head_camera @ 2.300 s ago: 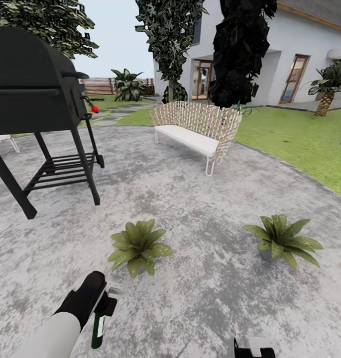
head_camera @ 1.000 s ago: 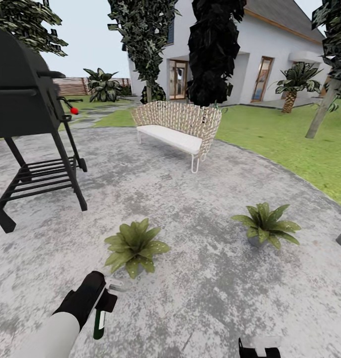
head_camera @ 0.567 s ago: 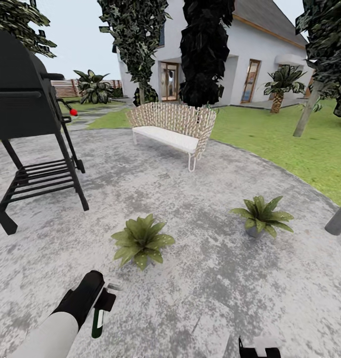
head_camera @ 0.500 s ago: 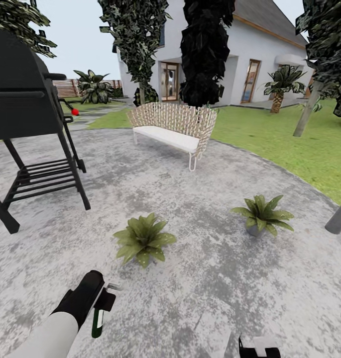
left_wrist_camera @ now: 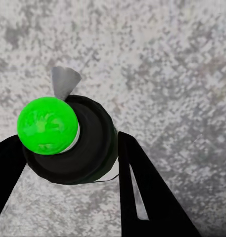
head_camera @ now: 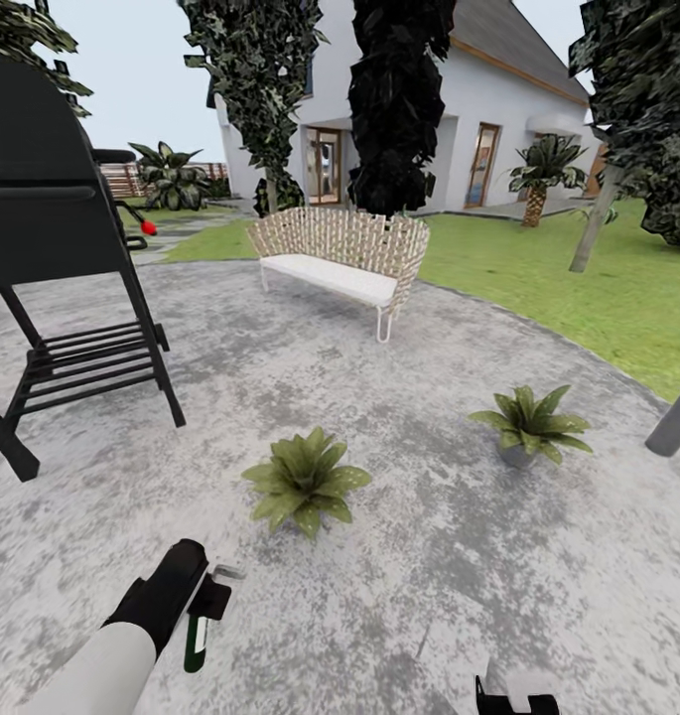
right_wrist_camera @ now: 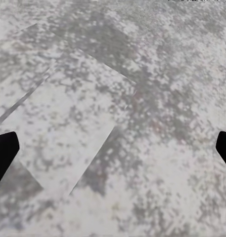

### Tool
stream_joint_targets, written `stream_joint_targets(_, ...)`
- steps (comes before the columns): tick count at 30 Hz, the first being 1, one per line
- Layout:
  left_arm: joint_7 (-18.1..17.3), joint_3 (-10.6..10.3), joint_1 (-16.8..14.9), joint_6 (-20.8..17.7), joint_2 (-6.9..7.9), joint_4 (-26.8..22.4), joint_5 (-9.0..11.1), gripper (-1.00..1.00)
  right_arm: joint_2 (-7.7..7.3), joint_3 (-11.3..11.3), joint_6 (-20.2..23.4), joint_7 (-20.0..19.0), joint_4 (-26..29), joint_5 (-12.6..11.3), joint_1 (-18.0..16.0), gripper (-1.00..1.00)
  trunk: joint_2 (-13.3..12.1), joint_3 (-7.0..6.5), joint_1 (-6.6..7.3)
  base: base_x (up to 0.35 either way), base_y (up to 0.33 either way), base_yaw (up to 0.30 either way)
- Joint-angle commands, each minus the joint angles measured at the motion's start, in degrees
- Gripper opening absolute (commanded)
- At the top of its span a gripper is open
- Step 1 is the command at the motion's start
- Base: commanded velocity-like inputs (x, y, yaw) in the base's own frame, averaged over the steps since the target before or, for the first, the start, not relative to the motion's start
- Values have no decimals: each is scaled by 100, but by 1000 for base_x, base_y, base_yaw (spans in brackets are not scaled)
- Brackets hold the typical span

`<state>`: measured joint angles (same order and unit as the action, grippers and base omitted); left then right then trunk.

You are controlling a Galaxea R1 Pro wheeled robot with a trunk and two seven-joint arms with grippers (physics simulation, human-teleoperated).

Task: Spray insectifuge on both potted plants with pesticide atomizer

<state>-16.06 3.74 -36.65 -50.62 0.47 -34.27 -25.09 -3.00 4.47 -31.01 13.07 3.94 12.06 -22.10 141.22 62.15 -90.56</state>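
Two potted plants sit well apart on the mottled grey stone patio (head_camera: 399, 616): one rosette of pointed green leaves (head_camera: 307, 480) toward the middle, the other (head_camera: 530, 424), in a small grey pot, near the patio's lawn-side edge. The left gripper (head_camera: 203, 608) has its black jaws closed on the spray bottle (head_camera: 196, 641), dark and round, hanging above the patio. The right gripper (head_camera: 516, 695) holds nothing, jaws spread wide over bare stone. Behind stand a woven bench (head_camera: 340, 253) and black grill (head_camera: 52, 228).

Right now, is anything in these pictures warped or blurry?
Head view: wide-angle bend, the trees and grill lean outward, everything fairly sharp. Left wrist view: the pesticide atomizer looms close with soft edges. Right wrist view: patio stone looks smeared and grainy.
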Motion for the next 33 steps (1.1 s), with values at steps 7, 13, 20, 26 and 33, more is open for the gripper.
stream_joint_targets(7,-111,-357,-171,-103,-364,-253,-67,-100,-7,45,-10,19,-8,60,-5,100,2,-40,-1,110,118,-222)
stream_joint_targets(13,-78,-480,-198,-141,-197,-360,-97,-100,-8,45,-10,19,-8,60,-5,100,2,-78,-1,1,1,-222)
stream_joint_targets(20,-57,-464,-155,-110,-79,-359,-85,-100,1,45,-16,26,-1,59,-5,100,2,-114,-1,155,154,-176)
stream_joint_targets(26,-47,-503,-136,-73,-90,-361,-92,-100,9,37,-10,20,-8,61,-5,100,2,-114,-1,218,232,-5)
stream_joint_targets(33,-47,-469,-132,-55,-35,-352,-93,-100,27,37,-10,21,-8,60,-5,100,2,-124,-1,171,7,-133)
